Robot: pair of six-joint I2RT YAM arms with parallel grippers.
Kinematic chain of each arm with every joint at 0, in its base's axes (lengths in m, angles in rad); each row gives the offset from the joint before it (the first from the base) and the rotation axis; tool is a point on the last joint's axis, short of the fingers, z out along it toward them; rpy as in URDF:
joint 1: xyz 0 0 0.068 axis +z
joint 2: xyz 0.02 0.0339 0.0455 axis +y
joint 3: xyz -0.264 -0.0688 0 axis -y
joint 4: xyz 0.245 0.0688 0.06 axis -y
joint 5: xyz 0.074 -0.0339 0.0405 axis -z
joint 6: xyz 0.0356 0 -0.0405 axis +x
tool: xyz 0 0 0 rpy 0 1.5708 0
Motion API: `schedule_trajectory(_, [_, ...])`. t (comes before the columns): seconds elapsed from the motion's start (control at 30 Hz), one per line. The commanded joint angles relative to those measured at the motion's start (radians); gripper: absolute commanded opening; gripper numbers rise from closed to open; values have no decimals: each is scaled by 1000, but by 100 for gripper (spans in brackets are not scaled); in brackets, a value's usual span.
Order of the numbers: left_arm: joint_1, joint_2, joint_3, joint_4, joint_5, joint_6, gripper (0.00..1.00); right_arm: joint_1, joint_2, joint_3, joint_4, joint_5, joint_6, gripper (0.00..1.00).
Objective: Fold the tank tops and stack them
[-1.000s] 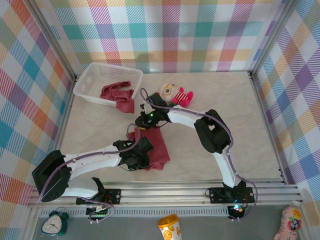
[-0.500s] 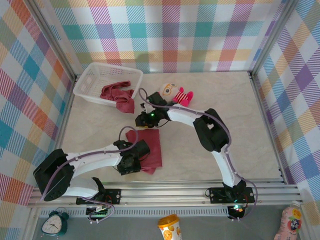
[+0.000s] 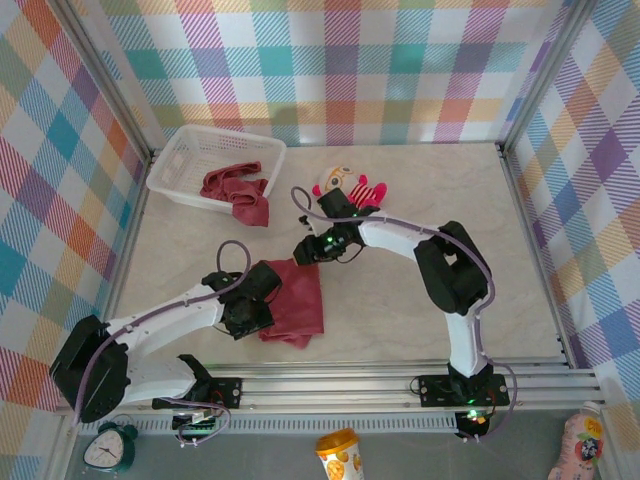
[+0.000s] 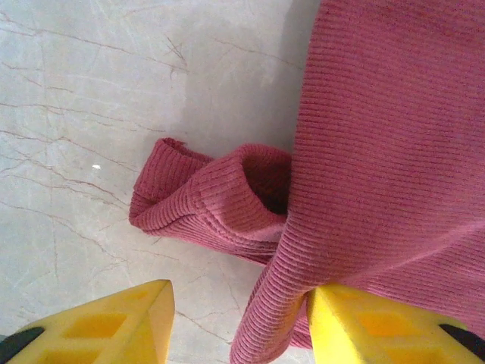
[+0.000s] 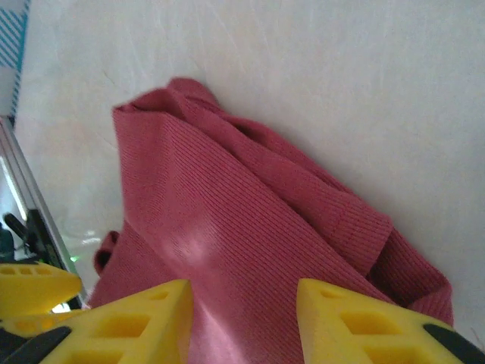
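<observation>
Fold step on tank top; left gripper and right gripper parted, seemingly gripping nothing; next: tuck bunched strap, fetch second tank top from basket.

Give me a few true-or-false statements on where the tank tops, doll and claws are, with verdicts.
1. A tank top lies in the white basket, partly over its rim. True.
2. The doll sits in the basket. False: it lies on the table, outside it.
3. The other tank top lies on the table. True.
4. The left claw is shut. False: its fingers stand apart over the cloth.
</observation>
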Motion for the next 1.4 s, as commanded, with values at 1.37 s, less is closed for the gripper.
schedule_trajectory(1.37, [160, 391, 456, 30, 76, 501, 61, -145, -287, -354, 117, 192, -191, 58])
